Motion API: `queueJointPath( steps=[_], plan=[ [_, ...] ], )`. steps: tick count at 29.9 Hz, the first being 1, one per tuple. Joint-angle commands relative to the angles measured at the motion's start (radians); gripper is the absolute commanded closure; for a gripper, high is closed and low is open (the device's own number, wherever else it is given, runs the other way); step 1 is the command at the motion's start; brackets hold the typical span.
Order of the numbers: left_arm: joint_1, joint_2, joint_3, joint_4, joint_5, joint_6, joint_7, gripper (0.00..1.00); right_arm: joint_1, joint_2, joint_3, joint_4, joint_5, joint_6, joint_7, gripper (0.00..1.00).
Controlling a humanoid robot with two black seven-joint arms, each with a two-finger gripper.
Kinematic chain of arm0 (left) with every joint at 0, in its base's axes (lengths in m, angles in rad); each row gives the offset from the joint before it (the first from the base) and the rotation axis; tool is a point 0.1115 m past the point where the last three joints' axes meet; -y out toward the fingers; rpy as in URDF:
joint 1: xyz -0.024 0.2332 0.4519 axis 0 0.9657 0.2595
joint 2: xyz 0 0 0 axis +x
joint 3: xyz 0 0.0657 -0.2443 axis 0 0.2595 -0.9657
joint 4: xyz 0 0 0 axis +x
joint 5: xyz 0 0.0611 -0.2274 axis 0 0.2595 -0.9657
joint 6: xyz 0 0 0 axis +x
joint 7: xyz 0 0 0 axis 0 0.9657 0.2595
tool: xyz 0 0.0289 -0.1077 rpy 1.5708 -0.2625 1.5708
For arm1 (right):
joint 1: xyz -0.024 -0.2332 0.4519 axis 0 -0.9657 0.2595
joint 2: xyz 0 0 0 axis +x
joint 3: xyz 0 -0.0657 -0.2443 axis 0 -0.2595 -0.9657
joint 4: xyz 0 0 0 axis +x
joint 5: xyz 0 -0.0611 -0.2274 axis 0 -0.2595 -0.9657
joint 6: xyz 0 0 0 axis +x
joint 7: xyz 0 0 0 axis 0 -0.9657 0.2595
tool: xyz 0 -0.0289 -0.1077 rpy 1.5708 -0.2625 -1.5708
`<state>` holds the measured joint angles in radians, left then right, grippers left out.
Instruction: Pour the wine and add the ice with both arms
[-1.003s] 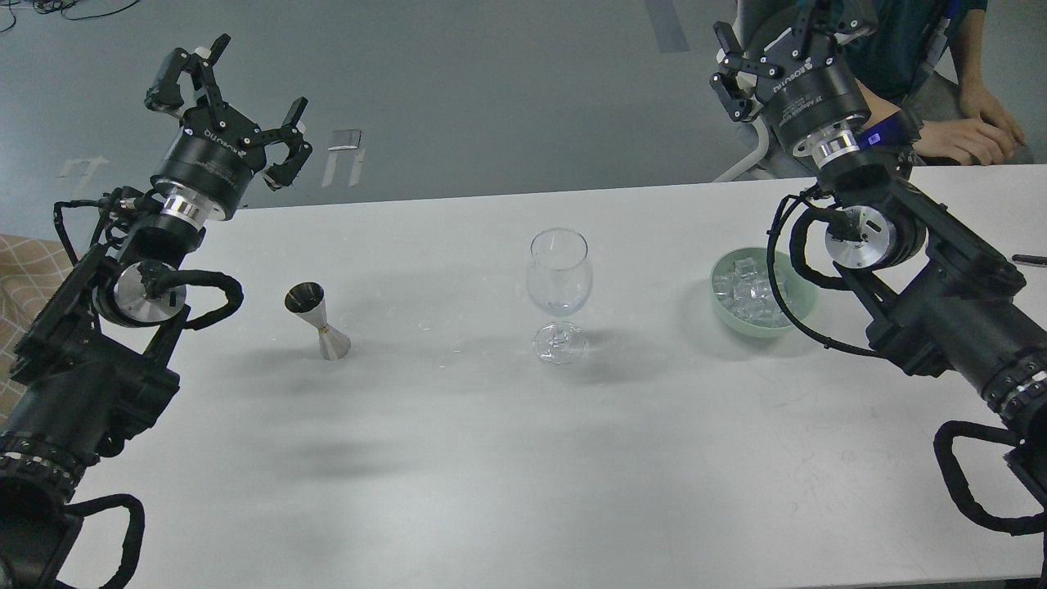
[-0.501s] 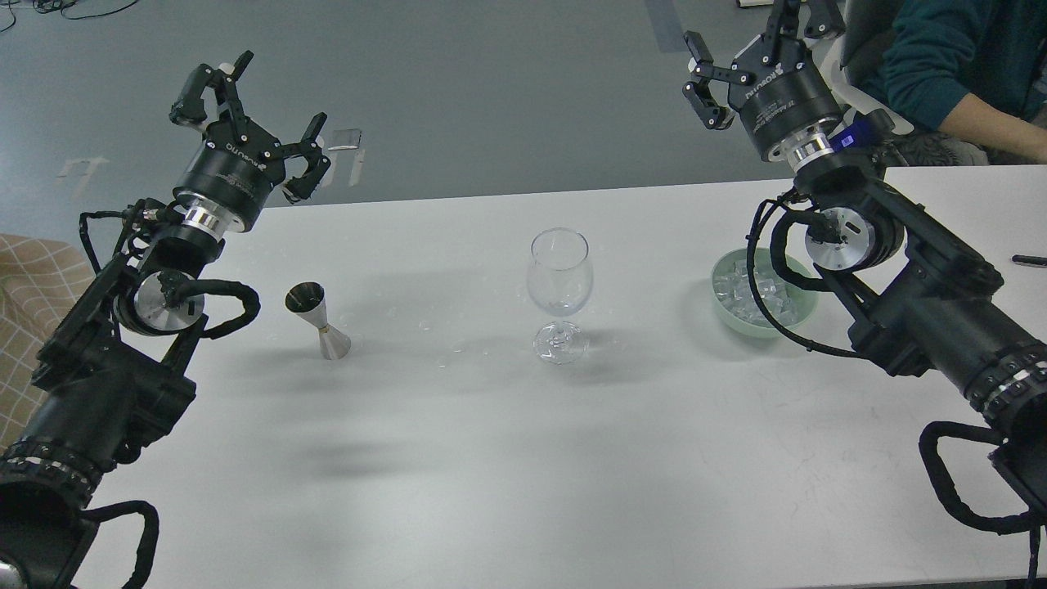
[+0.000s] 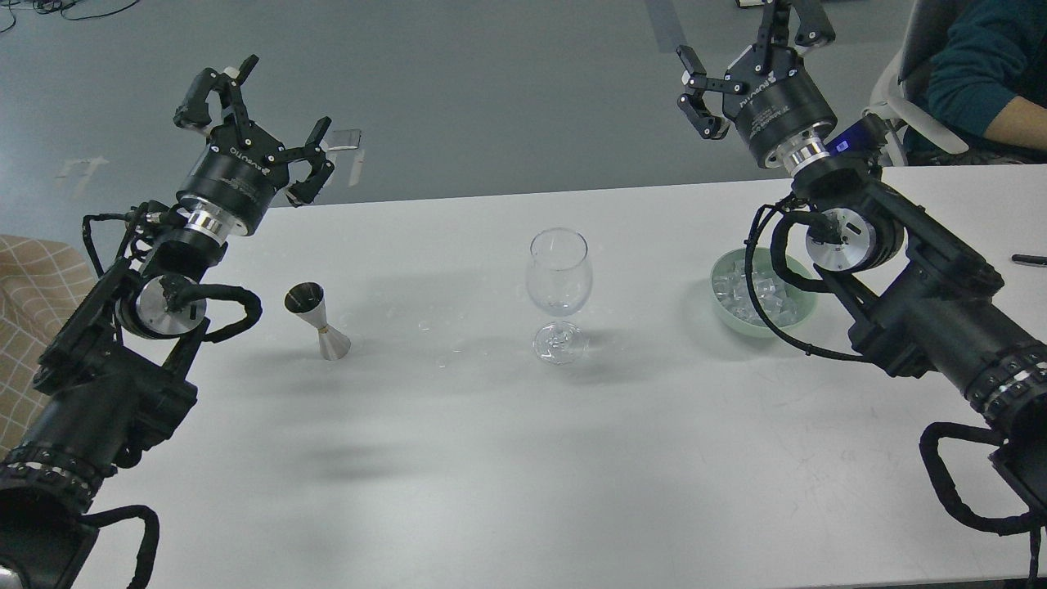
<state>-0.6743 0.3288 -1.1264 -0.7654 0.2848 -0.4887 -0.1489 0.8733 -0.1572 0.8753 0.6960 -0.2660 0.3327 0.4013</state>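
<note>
Ice (image 3: 748,294), glassy clear cubes, fills a round pale-green bowl (image 3: 806,315).

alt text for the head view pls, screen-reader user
Two black robot arms hover over a white table, the left tool and right tool both open and empty. On the table, left to right: a steel jigger, an upright wine glass, and a green bowl of ice.

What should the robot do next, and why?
Probably lower the left gripper toward the jigger. Both grippers are open, raised and empty, the glass looks empty, and the jigger stands untouched nearest the left arm.
</note>
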Motion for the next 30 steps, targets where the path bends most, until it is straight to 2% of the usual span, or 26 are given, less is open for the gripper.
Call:
queueJointPath(
  steps=[1,15,30],
  plan=[
    [-0.001,0.002,0.001,-0.002,0.000,0.000,0.000,0.02,-0.001,0.001,-0.002,-0.001,-0.002,-0.001,0.001,0.00],
    [0.001,0.006,-0.007,-0.015,-0.001,0.000,-0.014,0.02,-0.007,0.002,-0.002,-0.006,-0.004,-0.001,0.001,0.00],
    [-0.001,0.007,-0.003,-0.017,0.000,0.000,-0.009,0.02,-0.004,0.001,-0.001,-0.009,-0.006,-0.003,0.002,0.00]
  ],
)
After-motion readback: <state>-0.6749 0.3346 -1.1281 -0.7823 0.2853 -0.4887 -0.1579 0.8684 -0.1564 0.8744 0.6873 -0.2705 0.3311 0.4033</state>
